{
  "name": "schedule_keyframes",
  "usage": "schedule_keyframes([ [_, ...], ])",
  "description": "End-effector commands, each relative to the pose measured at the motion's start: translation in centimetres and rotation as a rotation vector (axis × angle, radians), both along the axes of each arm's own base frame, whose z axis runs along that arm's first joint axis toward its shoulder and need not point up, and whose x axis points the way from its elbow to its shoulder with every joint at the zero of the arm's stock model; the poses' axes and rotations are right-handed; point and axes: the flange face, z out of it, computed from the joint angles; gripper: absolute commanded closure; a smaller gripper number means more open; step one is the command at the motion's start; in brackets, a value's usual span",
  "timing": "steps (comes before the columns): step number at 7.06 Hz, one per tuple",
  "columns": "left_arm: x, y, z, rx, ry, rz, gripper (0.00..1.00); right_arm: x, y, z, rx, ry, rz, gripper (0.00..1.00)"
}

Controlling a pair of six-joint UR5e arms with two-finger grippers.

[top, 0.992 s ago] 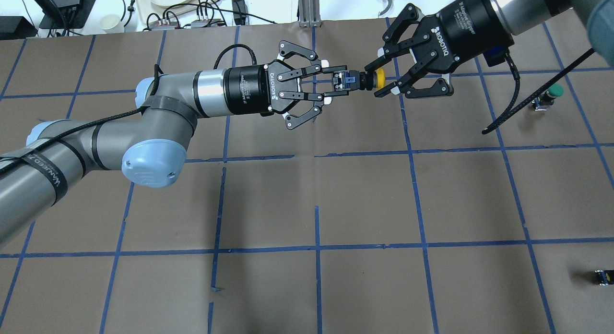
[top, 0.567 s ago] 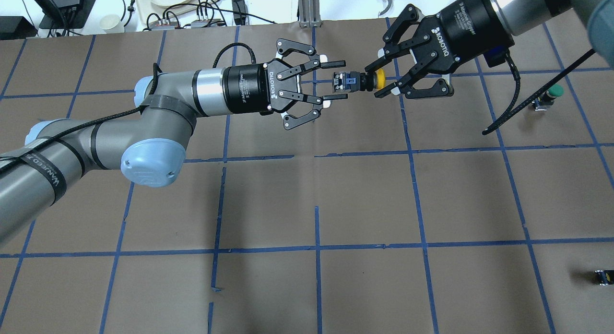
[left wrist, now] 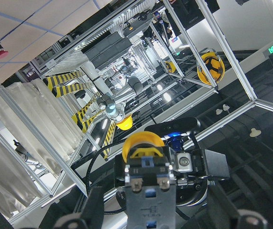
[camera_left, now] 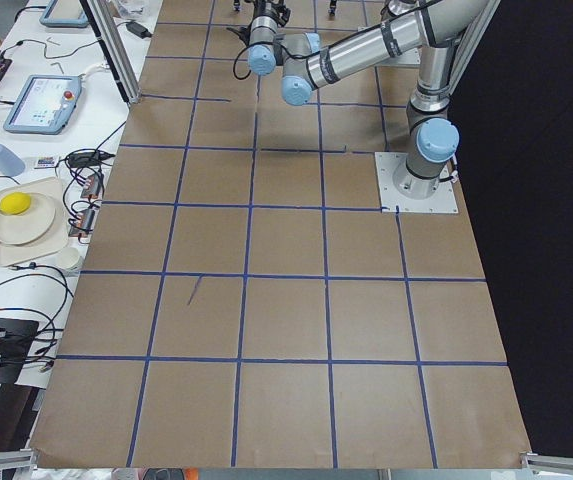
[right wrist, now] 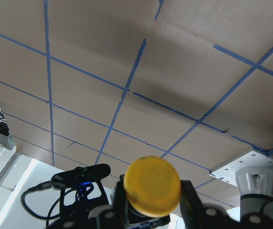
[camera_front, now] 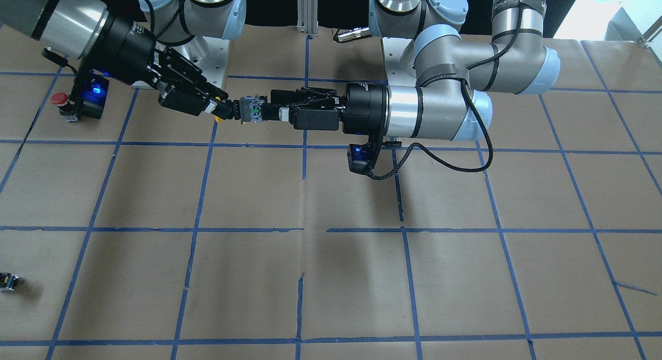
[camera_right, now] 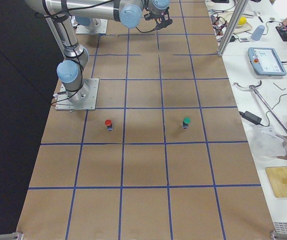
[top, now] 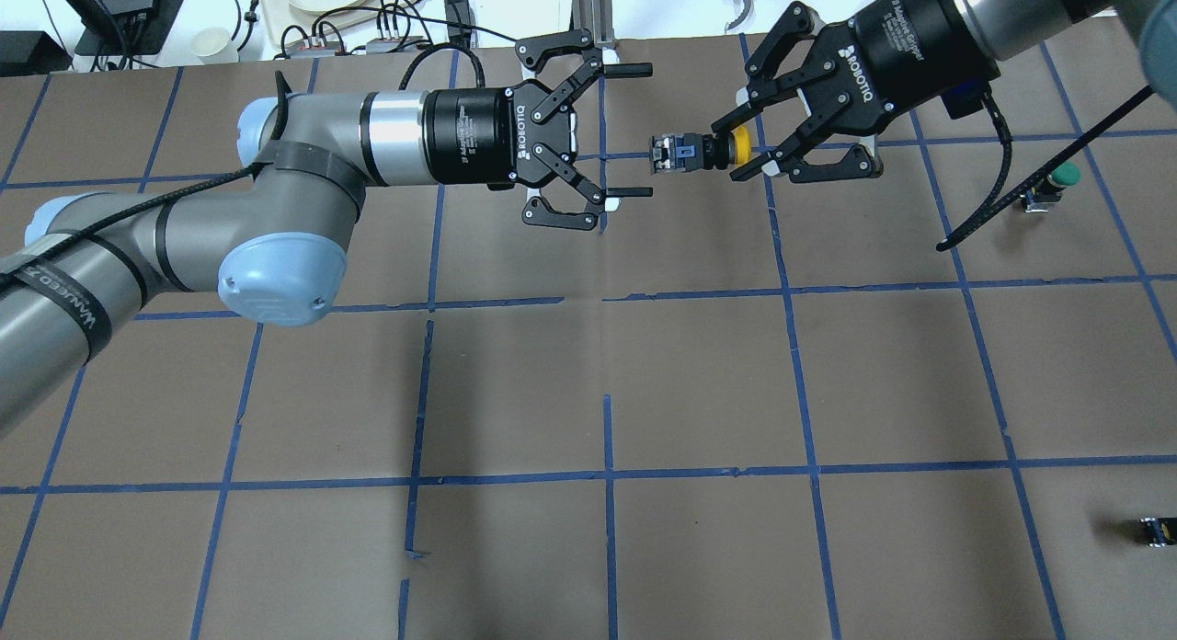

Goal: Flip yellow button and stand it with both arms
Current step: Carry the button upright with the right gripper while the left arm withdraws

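Over the far half of the table (top: 699,382), right gripper (top: 733,151) pinches button (top: 678,153) sideways by its cap, while left gripper (top: 642,131) gapes wide just left of its base

Below the left claw (top: 644,131) we see a table (top: 901,382) covered in brown paper gridded with blue tape (top: 515,477); beyond the claw, a white bench (top: 662,10) carries cables (top: 405,15) and 1 cup (top: 213,44)

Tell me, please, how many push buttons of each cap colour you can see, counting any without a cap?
yellow button: 1
red button: 1
green button: 1
capless black part: 0
Total: 3
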Motion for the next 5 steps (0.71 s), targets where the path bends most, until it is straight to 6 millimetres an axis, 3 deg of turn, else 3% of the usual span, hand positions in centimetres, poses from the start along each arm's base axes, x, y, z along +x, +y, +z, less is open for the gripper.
schedule_keyframes([
  [1, 0.2, -2.9, 5.3, -0.13, -0.277, 0.032, 0.0, -4.4, -0.7, 0.0, -0.137, 0.094, 0.078, 0.84],
  [3, -2.1, -3.0, 7.6, -0.217, -0.539, 0.016, 0.0, -7.6, 0.2, -2.1, -0.243, 0.338, 0.424, 0.84],
  [5, -4.1, -1.2, 10.1, -0.217, -0.8, -0.064, 0.0, -10.7, 0.5, -3.6, -0.246, 0.439, 0.559, 0.85],
])
